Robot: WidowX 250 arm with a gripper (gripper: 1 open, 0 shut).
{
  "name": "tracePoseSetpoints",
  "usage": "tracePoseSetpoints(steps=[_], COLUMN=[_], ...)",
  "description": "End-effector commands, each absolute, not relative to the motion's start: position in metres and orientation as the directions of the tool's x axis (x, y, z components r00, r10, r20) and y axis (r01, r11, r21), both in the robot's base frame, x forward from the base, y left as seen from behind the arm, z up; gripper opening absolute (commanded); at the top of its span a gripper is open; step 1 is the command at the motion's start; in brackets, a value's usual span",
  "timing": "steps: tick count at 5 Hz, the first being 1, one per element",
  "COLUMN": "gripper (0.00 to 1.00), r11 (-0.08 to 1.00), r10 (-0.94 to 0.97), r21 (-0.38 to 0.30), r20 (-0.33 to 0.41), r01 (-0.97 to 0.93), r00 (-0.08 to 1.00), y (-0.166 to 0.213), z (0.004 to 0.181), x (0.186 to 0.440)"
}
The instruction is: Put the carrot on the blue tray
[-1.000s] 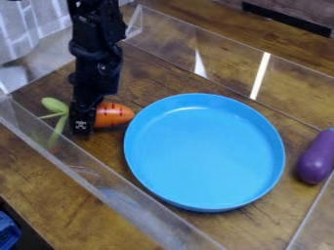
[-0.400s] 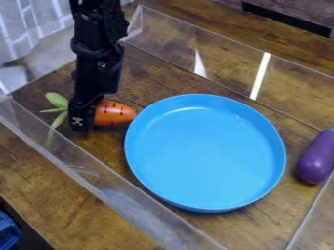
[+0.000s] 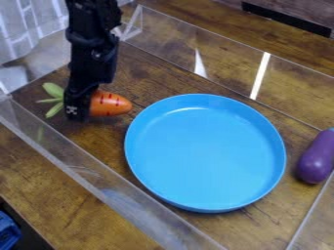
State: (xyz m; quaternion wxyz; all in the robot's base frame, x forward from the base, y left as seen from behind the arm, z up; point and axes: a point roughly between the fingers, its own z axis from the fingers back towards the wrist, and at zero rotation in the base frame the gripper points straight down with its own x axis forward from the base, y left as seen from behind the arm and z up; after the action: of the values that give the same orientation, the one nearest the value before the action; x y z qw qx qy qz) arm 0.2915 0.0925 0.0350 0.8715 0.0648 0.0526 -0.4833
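While the black gripper (image 3: pixel 81 107) comes down from the upper left of the frame, it stands upright over the carrot (image 3: pixel 104 103) and covers the part where the leaves meet the orange body. The carrot is held at the left of the frame, just above the wooden table (image 3: pixel 196 49), just beside the left rim of the blue tray (image 3: pixel 205 150) but not on it. Its long axis runs almost level across the picture — the orange tapered end points right, toward the tray, and the green leaves (image 3: pixel 54 99) spread to the left of the gripper. The jaws sit around the carrot near its leafy end and are closed on it, and the carrot is lifted just off the wood. The tray is empty and fills the centre. A purple toy (image 3: pixel 315 156) lies at the right edge, well apart from the carrot. A clear plastic wall (image 3: pixel 78 161) runs across the lower left.
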Motion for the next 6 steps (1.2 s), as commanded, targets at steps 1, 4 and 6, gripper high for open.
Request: tracePoseSetpoints(steps=[1, 4, 6], gripper=[0.00, 0.00, 0.00], r11=[0.468, 0.395, 0.388], r10=[-0.866, -0.898, -0.891], r21=[0.124, 0.153, 0.183], r20=[-0.133, -0.145, -0.178], r01=[0.875, 0.906, 0.903], r00=[0.482, 0.416, 0.418], y=[0.105, 0.118, 0.121], z=[0.049, 0.068, 0.090], x=[0.301, 0.308, 0.324])
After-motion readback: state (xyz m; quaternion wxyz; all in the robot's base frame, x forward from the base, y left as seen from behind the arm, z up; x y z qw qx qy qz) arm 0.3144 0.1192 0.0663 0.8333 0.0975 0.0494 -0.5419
